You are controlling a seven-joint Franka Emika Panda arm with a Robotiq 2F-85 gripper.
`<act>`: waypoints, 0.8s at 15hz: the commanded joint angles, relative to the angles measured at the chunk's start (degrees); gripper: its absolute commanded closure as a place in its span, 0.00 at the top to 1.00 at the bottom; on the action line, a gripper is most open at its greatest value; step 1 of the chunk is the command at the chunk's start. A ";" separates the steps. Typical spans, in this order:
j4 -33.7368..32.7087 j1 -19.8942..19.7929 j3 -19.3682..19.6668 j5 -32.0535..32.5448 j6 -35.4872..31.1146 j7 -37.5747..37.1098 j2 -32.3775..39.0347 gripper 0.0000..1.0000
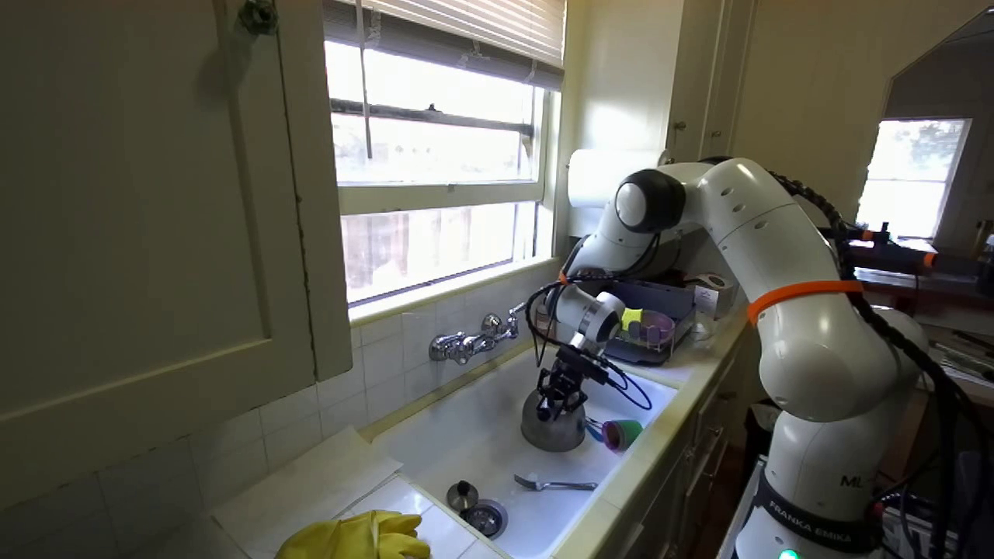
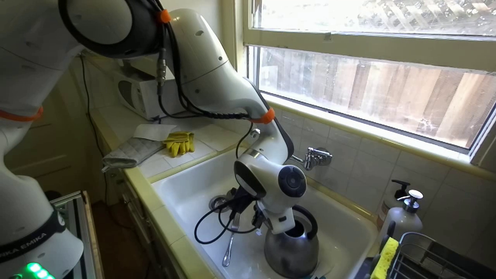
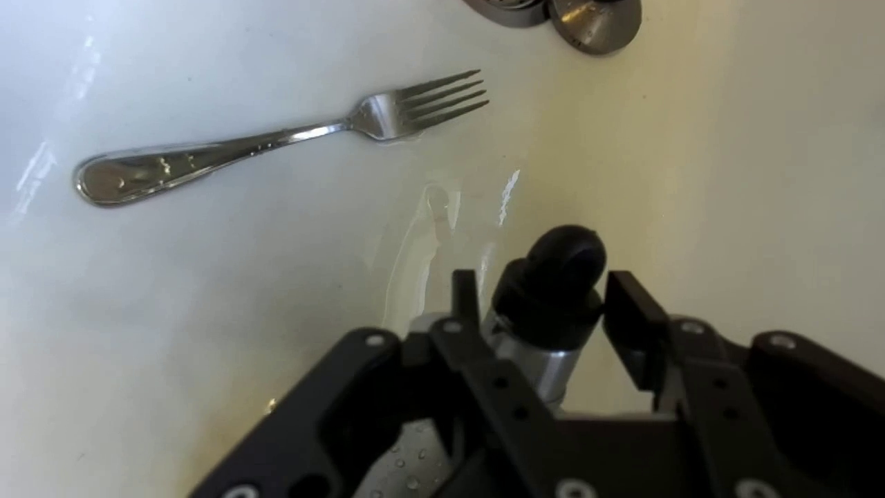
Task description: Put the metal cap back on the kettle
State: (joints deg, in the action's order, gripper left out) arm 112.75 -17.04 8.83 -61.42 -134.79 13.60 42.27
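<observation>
Claw [image 3: 542,287] stands parted, its fingers [image 3: 632,335] flanking the black-tipped spout [image 3: 550,315] of the kettle [image 2: 290,254]; contact unclear. Metal cap [image 1: 462,494] lies beside the drain [image 1: 485,519], well apart from claw.

Kettle spout [image 3: 548,315] between parted fingers [image 3: 637,333]

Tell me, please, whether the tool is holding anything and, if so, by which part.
Nothing appears held: the tool stands open, with the black spout tip of the kettle showing between its fingers and a gap visible beside it.
</observation>
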 commanded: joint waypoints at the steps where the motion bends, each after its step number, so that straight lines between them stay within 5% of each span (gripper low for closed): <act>1: -1.11 0.59 0.44 1.81 -3.61 -1.45 2.60 0.83; 4: -1.04 0.29 0.04 2.32 -5.39 -1.26 3.24 1.00; 12: 0.26 -0.95 -2.83 0.58 -9.55 4.38 1.75 1.00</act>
State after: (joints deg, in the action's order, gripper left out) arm 112.38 -17.15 7.41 -60.23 -142.40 15.52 44.66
